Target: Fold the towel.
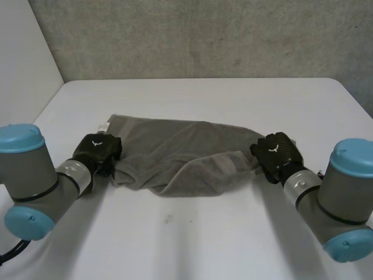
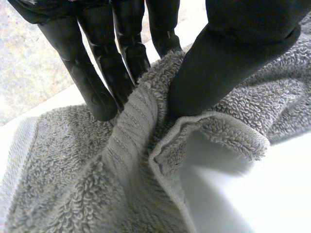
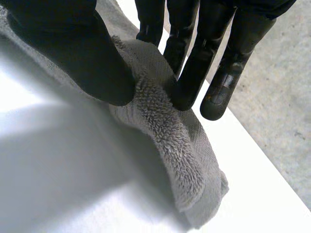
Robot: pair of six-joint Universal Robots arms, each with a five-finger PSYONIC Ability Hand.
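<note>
Pinching one towel point(image 1: 175, 153) | two hands: left hand point(image 1: 100, 150), right hand point(image 1: 277, 153) | one table point(image 1: 204, 233)

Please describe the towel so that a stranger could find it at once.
At the middle of the white table lies the towel. It is the only cloth there: grey, rumpled, and pinched at its ends by the left robot hand and the right robot hand.

— What's your right wrist camera giving you?
— I see my right hand point(image 3: 73, 53) pinching a fold of the grey towel point(image 3: 170, 141), thumb on one side, straight fingers point(image 3: 194, 73) pressed on the other.
— And the cloth past the pinch?
— It bunches beyond the fingertips, and its end rests on the white table point(image 3: 58, 184). Past the table edge I see a grey speckled surface point(image 3: 282, 97).
</note>
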